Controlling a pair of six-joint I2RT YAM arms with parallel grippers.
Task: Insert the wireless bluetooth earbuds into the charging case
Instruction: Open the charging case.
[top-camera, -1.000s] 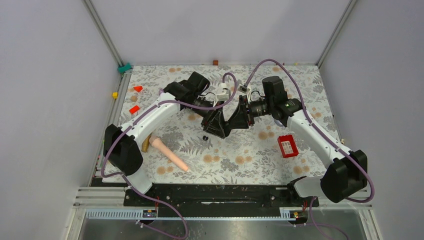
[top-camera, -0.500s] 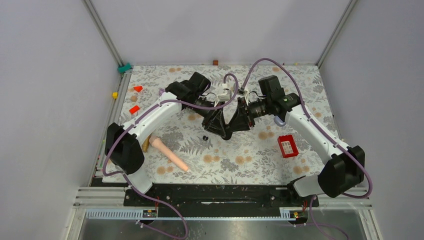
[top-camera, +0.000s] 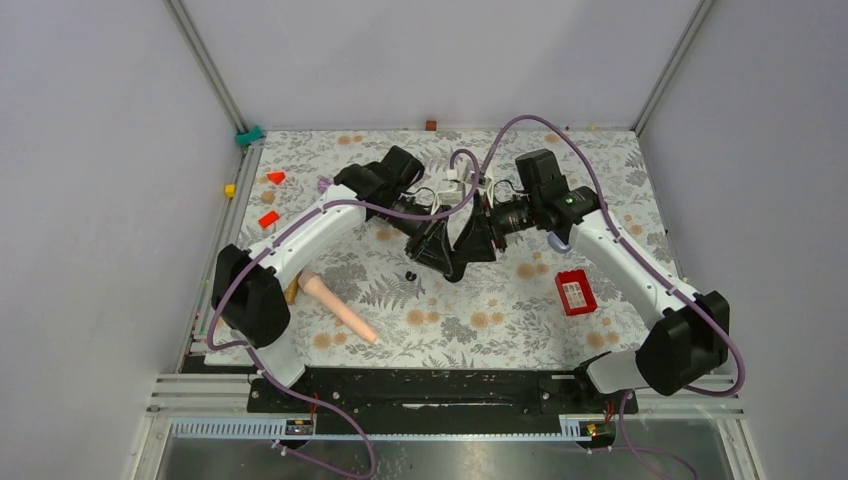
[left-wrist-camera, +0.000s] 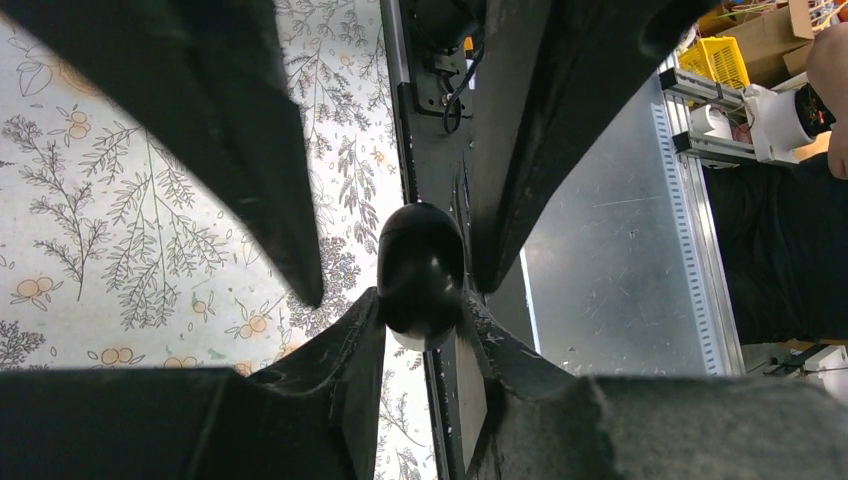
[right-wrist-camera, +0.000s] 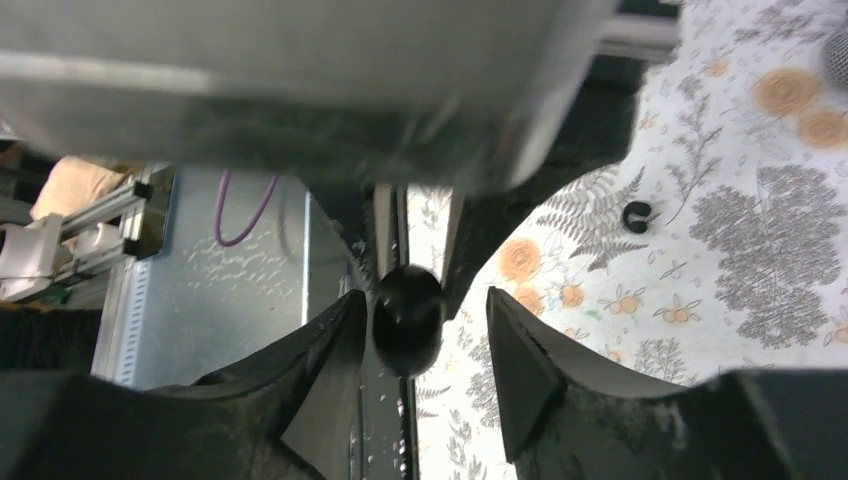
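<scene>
Working outward from the arm bases, a pink baton-shaped thing (top-camera: 340, 308) and a red box (top-camera: 575, 292) lie well apart on the patterned surface (top-camera: 480, 320). Just beyond them one small black earbud (top-camera: 410, 275) sits loose on the surface, near the two meeting hands. Above it the left hand (left-wrist-camera: 420, 300) is pinched tight on a glossy black rounded piece (left-wrist-camera: 420, 265). Whether that piece is a bud or the charging case I cannot tell. The right hand (right-wrist-camera: 425, 300) stands partly wide around the same piece, one finger against it and the other finger (right-wrist-camera: 520, 370) clear. This reads as a handover. To do it well, the right hand should widen fully and back straight off without dragging the piece, while the left holds firm and level.
</scene>
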